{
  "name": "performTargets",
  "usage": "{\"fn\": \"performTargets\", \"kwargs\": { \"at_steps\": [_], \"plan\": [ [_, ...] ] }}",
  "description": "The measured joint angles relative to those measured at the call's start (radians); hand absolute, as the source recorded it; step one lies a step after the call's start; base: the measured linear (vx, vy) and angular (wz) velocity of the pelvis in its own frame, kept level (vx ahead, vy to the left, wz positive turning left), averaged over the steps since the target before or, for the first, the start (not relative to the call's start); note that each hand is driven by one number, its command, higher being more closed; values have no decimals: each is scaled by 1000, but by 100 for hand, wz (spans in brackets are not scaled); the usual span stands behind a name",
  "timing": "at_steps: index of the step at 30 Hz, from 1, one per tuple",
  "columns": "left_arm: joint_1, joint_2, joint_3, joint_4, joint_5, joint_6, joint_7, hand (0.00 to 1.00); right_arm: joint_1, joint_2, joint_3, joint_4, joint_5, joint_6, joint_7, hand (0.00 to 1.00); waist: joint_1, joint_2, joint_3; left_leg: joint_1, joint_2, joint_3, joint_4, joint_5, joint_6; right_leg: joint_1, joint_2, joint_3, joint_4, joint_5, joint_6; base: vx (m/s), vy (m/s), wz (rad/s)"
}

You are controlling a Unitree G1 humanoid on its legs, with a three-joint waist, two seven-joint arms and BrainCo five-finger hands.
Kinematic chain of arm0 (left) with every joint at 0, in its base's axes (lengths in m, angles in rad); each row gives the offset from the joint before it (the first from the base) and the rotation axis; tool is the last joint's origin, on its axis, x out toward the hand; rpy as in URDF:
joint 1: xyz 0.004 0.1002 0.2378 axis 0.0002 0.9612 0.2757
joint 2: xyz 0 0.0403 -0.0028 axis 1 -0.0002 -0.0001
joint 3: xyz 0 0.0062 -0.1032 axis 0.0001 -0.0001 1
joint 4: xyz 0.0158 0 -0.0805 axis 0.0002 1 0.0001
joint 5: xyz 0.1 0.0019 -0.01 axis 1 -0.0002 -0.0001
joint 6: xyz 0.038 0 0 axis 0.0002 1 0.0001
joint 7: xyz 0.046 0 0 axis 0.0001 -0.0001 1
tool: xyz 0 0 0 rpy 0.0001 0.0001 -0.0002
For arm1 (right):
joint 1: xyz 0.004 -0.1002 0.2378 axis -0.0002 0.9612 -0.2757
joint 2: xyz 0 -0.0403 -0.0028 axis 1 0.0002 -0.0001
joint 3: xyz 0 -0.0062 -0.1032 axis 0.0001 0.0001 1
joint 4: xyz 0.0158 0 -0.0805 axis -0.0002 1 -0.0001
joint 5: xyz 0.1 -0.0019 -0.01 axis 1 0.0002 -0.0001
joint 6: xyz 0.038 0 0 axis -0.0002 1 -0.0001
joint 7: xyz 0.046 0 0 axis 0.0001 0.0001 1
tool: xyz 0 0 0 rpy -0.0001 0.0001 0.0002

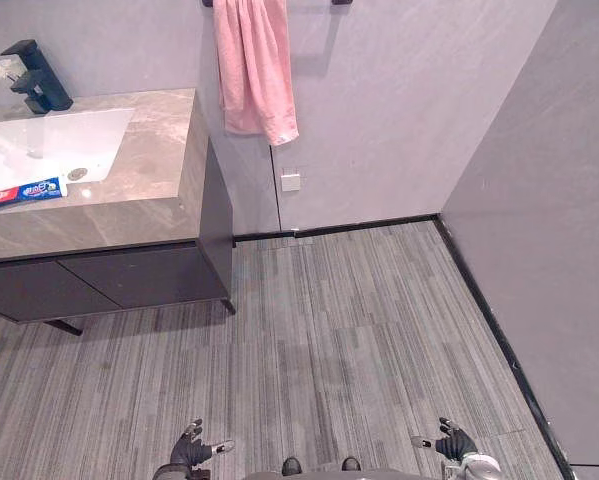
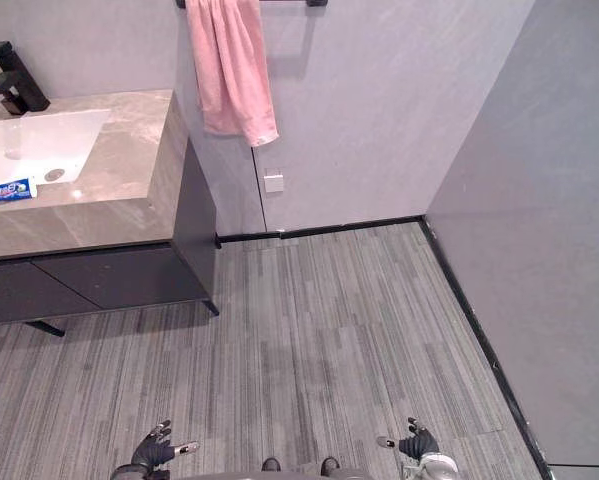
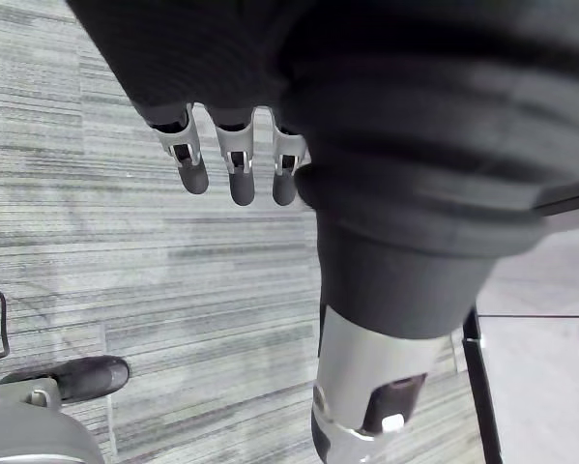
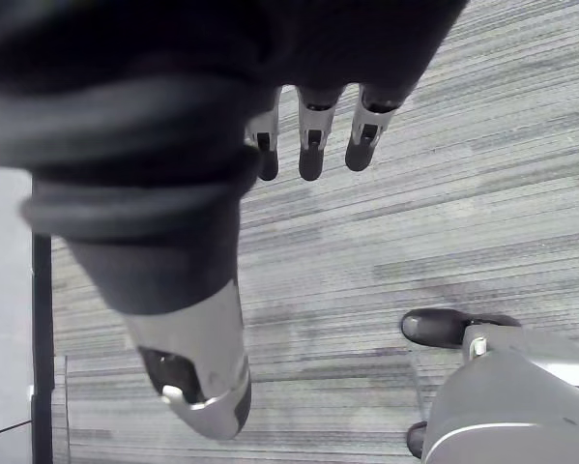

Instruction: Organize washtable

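1. Head view: the toothpaste box lies on the table beside the sink, well apart from the fingers of the left hand and right hand. Organizing looks not yet begun.
2. Left wrist view: the fingers hang relaxed and hold nothing, with the floor beyond them.
3. Right wrist view: the fingers are likewise loose and empty above the floor.

You have a pink towel hanging from a dark rail on the grey wall far ahead of your left hand, a white wall plate just below the towel, black skirting at the wall's foot, grey striped floor beneath that hand, a grey side wall out past your right hand
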Motion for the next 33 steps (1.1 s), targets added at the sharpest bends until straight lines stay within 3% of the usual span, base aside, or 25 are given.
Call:
{"fn": "performTargets", "kwargs": {
  "at_steps": [33],
  "plan": [
    [3,-28,-1,20,-9,2,0,0,-7,21,-35,2,2,5,-1,0,-18,2,2,5,0,34,-34,9,11,-4,2,24,-29,18,9,-3,-9,-3]
  ]
}}
